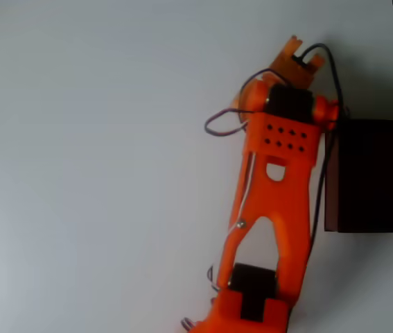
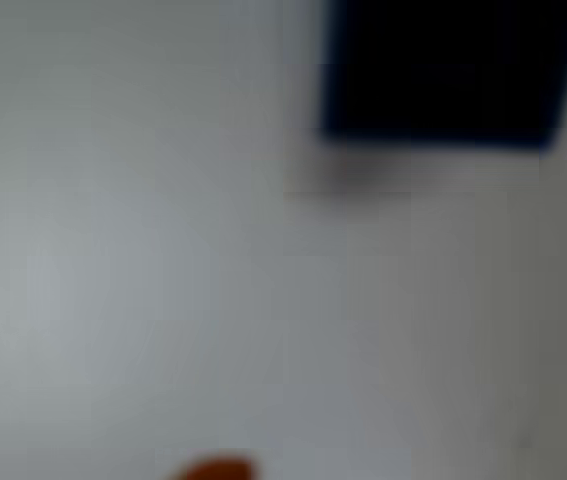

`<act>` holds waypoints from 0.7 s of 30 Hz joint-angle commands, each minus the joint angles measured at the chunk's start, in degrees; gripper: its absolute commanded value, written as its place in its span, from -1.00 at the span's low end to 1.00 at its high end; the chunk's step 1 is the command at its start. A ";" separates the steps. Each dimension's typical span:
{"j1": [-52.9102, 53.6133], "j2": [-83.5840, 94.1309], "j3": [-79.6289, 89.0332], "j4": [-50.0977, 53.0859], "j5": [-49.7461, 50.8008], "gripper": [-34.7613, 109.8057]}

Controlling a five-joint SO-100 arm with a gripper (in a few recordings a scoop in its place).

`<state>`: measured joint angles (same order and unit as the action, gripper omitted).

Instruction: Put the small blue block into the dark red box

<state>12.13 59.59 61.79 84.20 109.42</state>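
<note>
Gripper at top of overhead view, seen from above past the wrist; cannot tell if the jaws are spread or pinching anything. Dark red box just right of the arm, at the frame's right edge. Wrist view blurred: dark blue rectangular mass upper right over pale table; not the box. Small blue block not made out. Likely step: locate block first, then descend slowly, jaws squared to it

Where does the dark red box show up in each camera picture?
Overhead view: the dark red box sits at the right edge, mid-height, just right of the orange arm.
Wrist view: the box is not seen; the blurred rectangle at the top right is dark blue.
Shared landmark: the white table, seen in both.
</note>
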 commanded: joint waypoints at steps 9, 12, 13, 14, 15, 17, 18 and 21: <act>0.35 -8.96 -17.40 6.15 0.26 -0.19; 0.26 -10.63 -19.86 6.33 0.35 -0.19; 0.26 -11.43 -20.83 6.50 0.18 -0.19; 0.26 -12.22 -21.88 6.77 0.09 -0.19; 0.35 -13.01 -23.03 7.12 -0.09 -0.19; 0.53 -15.47 -26.81 8.96 -0.26 -0.19; 0.62 -17.31 -30.15 10.63 -0.44 -0.19; 0.88 -28.04 -49.92 19.25 -1.23 -0.19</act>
<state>12.13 37.18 29.71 96.50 108.46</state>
